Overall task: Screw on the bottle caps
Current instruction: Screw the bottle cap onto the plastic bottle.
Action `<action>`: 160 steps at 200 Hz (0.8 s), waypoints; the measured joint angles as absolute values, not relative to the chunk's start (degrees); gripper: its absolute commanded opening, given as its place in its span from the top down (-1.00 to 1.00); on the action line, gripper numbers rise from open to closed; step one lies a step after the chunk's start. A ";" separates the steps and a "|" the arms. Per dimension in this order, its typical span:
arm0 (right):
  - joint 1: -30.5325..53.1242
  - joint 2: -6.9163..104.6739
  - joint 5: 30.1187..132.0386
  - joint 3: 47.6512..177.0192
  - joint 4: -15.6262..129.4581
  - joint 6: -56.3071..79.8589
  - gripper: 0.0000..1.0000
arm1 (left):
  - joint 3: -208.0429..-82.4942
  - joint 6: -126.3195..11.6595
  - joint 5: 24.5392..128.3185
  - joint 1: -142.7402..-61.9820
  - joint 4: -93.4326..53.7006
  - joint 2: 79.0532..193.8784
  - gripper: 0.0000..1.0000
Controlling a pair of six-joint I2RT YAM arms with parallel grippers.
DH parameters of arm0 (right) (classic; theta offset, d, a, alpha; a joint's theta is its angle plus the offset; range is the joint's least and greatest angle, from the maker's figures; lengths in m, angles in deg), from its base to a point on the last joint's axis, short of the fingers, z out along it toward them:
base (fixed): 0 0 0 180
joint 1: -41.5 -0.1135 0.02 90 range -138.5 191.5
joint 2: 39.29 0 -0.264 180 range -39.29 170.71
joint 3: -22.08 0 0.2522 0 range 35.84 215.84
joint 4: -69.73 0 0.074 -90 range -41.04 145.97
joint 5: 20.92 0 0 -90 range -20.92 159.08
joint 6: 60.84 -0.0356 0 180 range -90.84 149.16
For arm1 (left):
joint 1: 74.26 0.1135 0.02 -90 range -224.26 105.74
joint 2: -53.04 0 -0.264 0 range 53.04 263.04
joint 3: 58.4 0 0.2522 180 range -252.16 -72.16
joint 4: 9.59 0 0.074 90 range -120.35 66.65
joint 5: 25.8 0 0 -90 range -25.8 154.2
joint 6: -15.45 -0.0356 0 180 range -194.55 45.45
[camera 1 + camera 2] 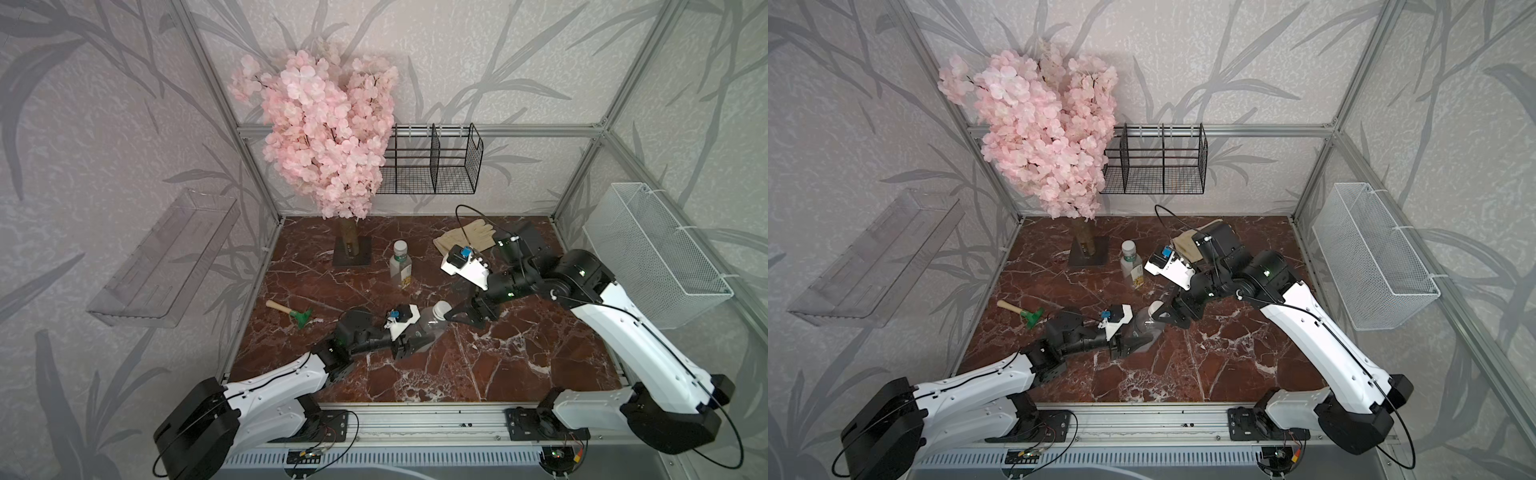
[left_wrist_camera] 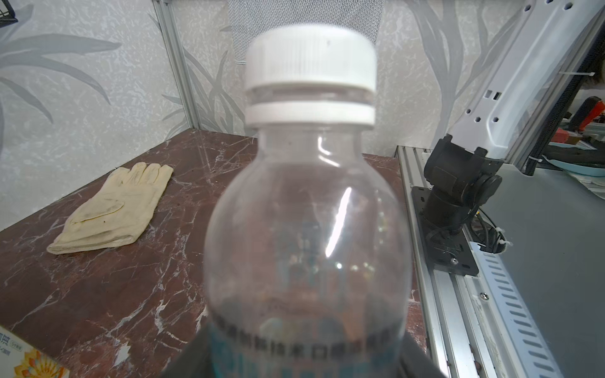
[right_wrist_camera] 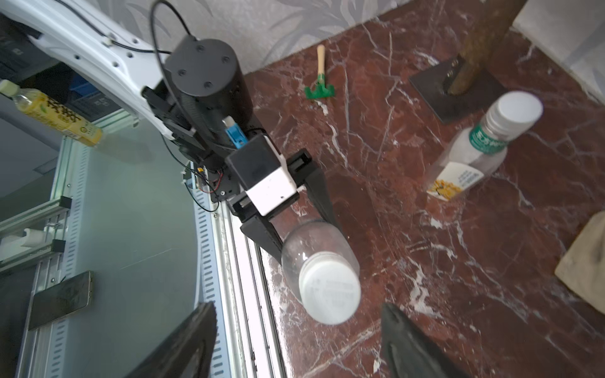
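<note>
In a top view the left gripper point(image 1: 411, 345) clamps the rounder bottle point(image 1: 432, 326), tilted above the table point(image 1: 374, 374) centre, cap point(image 1: 441, 308) toward 2 o'clock. Left wrist view: bare neck shows under the cap point(image 2: 311, 55). Right wrist view: the right gripper point(image 3: 298, 307) has its fingers apart, off the cap; probably under-tightened, it could loosen.

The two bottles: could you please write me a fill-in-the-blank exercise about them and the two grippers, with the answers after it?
1. The left gripper is shut on the round bottle, which carries a ____ cap.
2. The right gripper is ____, with its jaws apart short of that cap.
3. The bottle with the green neck band stands ____ on the table.
4. The small rake has a ____ head.

Missing words: white; open; upright; green.
</note>
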State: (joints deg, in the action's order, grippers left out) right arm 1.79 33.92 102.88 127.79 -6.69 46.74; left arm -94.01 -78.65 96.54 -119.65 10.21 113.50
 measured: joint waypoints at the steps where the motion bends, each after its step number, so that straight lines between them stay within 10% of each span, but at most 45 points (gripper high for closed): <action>1: 1.90 33.75 103.23 127.55 -6.54 47.05 -0.62 | -94.01 -78.65 96.58 -119.65 10.21 113.50 -0.09; 160: 8.46 36.04 121.57 119.11 -2.12 75.44 -0.48 | -94.01 -77.84 98.37 -119.65 10.58 113.50 -0.09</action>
